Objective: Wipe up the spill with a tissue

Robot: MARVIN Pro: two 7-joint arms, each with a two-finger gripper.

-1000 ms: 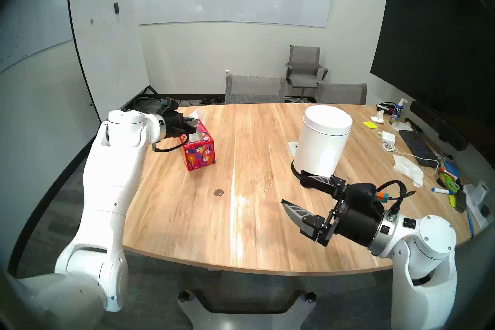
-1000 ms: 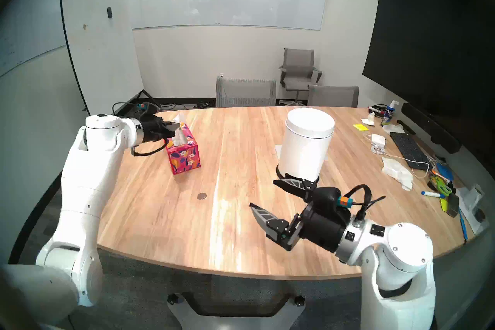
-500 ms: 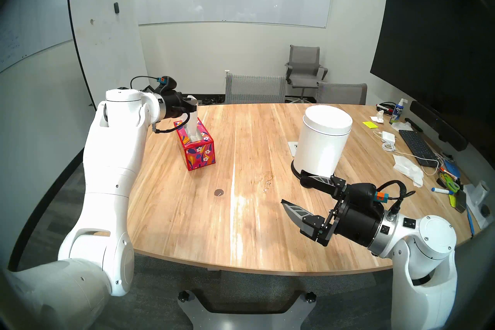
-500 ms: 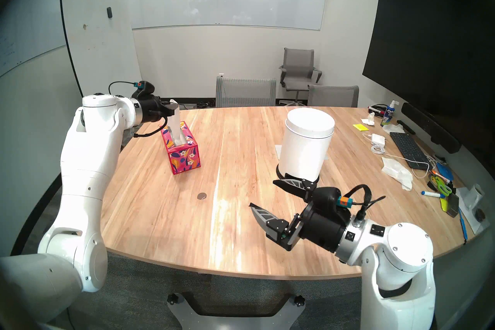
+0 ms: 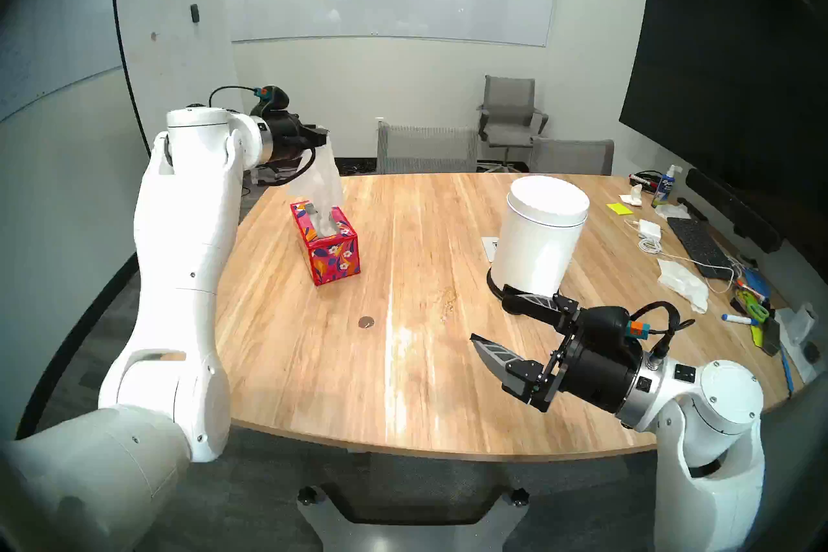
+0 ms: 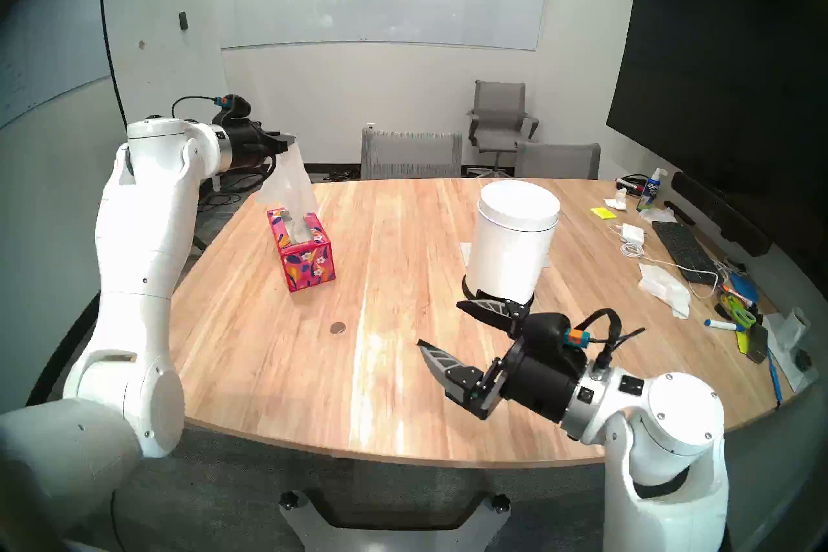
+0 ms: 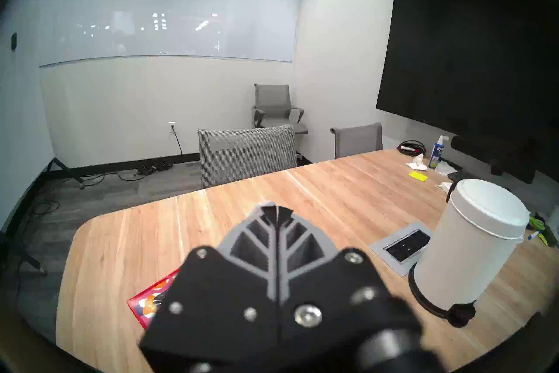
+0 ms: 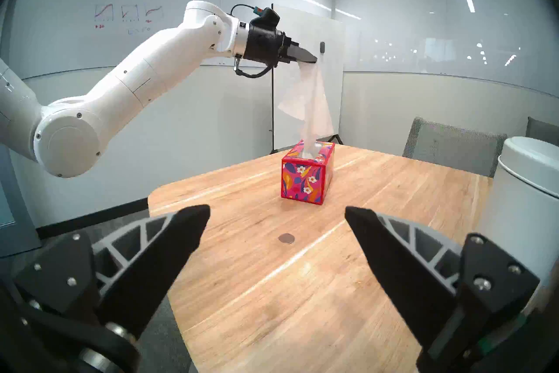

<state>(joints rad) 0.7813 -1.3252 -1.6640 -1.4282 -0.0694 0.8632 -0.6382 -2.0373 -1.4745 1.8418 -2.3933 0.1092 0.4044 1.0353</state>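
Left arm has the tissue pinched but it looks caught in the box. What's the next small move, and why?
Probably lift the left gripper a little higher. Its fingers are shut on the tissue, whose lower end is in the slot of the floral box. Once it is free, carry it toward the spill, which lies unwiped nearer the robot.

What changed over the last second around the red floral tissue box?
The left end effector, shut on the thin white tissue, rose above the red floral cardboard box, drawing the sheet almost fully out; its lower end is still in the slot. The box, the small round brown spill and the open right end effector stayed put.
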